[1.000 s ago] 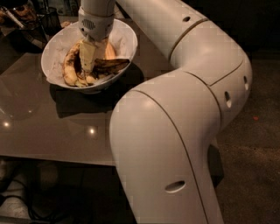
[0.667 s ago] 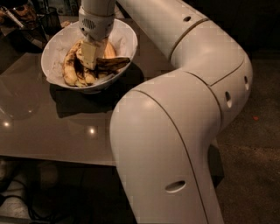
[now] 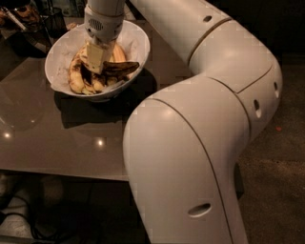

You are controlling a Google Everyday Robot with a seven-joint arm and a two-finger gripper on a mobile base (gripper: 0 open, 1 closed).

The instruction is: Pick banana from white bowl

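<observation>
The white bowl stands at the far left of the dark glossy table, lined with white paper. It holds several bananas. The dark brown-black banana lies on top, pointing right toward the bowl's rim. Yellower spotted bananas lie to its left. My gripper reaches down into the bowl from above, at the left end of the dark banana and touching the pile. My wrist hides the bananas behind it.
My large white arm fills the right and foreground, over the table's front right part. The table is brown and reflective, its front edge near the bottom left. Dark objects stand behind the bowl at top left. Cables lie on the floor below.
My gripper has closed inside the bowl. The bananas and the bowl have hardly shifted.
</observation>
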